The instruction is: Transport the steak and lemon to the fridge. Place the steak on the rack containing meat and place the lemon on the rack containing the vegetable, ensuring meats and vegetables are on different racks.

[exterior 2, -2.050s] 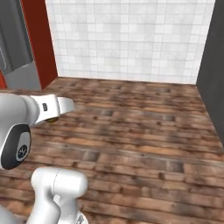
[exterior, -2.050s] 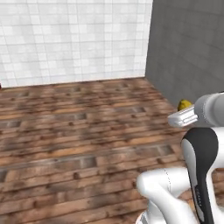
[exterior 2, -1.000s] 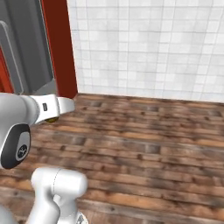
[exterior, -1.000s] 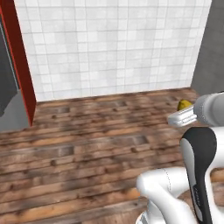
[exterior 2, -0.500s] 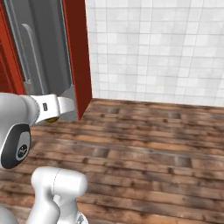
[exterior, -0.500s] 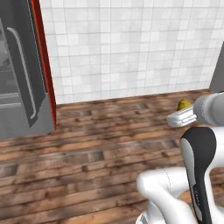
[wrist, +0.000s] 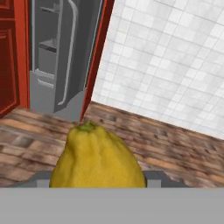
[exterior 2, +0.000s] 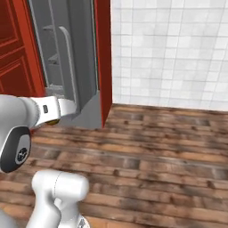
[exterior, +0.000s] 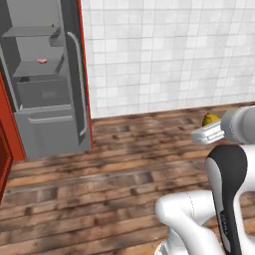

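Observation:
The yellow lemon (wrist: 98, 157) sits between my fingers in the hand view, and my gripper (wrist: 98, 181) is shut on it. In the left base view the lemon (exterior: 210, 119) peeks above the gripper (exterior: 203, 133) at the right, over the wooden floor. The fridge (exterior: 45, 114) stands open at the far left, showing flat grey shelves. A small pink-red piece of meat (exterior: 42, 61) lies on the middle shelf (exterior: 30, 69); I cannot tell whether it is the steak. The top shelf (exterior: 30, 32) is seen from slightly above. In the right base view my gripper (exterior 2: 67, 108) points toward the fridge (exterior 2: 80, 53).
The grey fridge door (exterior: 74, 84) with a long handle stands open. Dark red cabinet panels (exterior 2: 18, 49) flank the fridge. A white tiled wall (exterior: 164, 55) runs to the right. Wooden floor (exterior: 114, 169) stretches between me and the fridge.
The whole picture has shifted as the base moved: the fridge and red panels have come into view from the left. The lemon stays in my gripper, and the arm holds its pose.

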